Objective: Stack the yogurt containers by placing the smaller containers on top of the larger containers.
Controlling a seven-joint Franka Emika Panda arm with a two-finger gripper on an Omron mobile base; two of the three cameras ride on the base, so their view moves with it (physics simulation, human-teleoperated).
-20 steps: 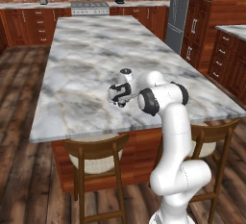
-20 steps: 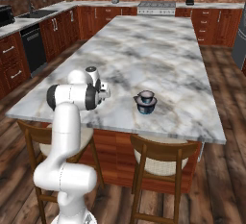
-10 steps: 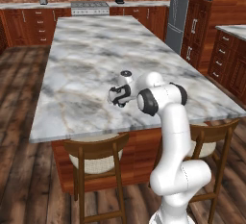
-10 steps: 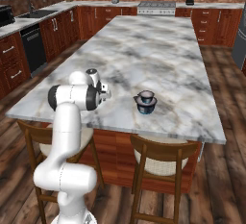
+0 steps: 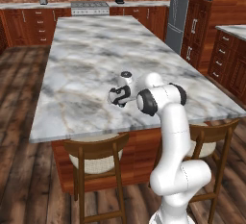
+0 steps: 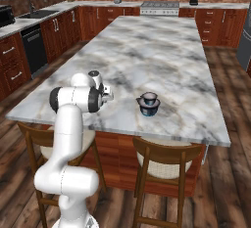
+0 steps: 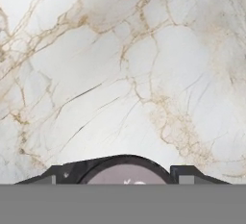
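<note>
The small cup [image 7: 126,171], dark with a pale grey top, is seen at the bottom centre of the hand view, on the marble counter [image 7: 120,64]. It is flanked by the two dark fingertips [image 7: 185,172] of the gripper [image 7: 120,177], one at each side. The jaws are set close around the cup, but whether it is actually pinched cannot be told. In the left base view the gripper [image 5: 118,96] is held low over the counter [image 5: 86,59], left of centre in the frame. In the right base view the large blue cup [image 6: 148,105] is found at the centre, upright and well apart from the gripper [image 6: 106,95] to its left.
</note>
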